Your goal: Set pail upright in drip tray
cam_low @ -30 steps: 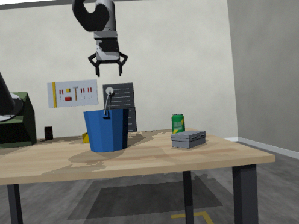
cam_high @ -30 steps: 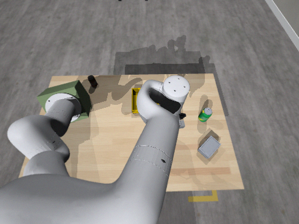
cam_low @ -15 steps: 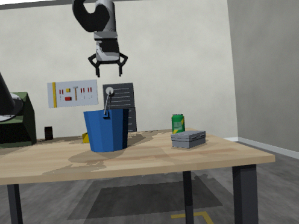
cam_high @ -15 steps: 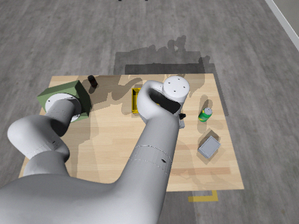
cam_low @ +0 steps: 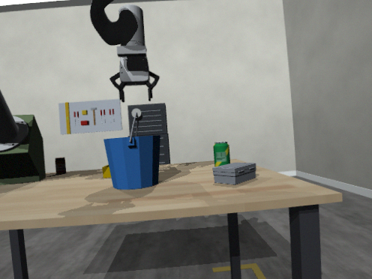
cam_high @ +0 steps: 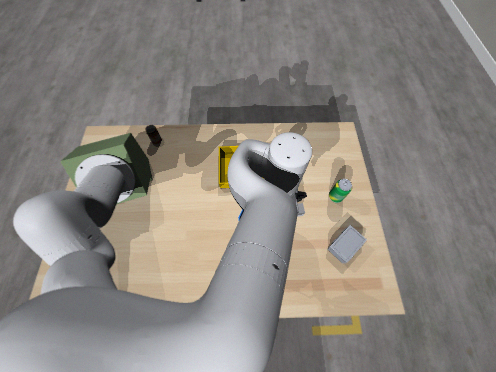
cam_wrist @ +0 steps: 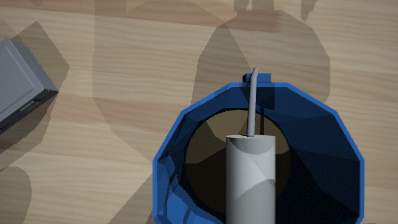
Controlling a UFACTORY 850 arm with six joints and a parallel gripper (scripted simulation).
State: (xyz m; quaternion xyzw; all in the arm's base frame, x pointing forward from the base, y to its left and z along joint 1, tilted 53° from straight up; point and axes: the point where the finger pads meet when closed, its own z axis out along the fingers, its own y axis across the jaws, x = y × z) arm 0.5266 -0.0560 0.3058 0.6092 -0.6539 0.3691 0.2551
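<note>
The blue pail (cam_low: 133, 161) (cam_wrist: 170, 195) stands upright on the wooden table (cam_low: 225, 195) (cam_high: 175, 250). Its wire handle is raised, with the grey grip (cam_low: 136, 112) (cam_wrist: 250, 175) at the top. My gripper (cam_low: 136, 98) is open and empty. It hangs straight above the handle grip, a short gap over it. In the overhead view the arm hides the gripper and almost all of the pail. The yellow drip tray (cam_high: 222, 170) (cam_low: 106, 172) lies on the table behind the pail, apart from it and partly hidden. The wrist view looks down into the pail; the fingers do not show there.
A green can (cam_high: 340, 190) (cam_low: 221, 153) and a grey case (cam_high: 347, 243) (cam_low: 234, 172) (cam_wrist: 15, 95) sit to the pail's right. A small black cylinder (cam_high: 153, 134) (cam_low: 60, 165) stands near the green robot base (cam_high: 125, 150) (cam_low: 22, 157) at the left.
</note>
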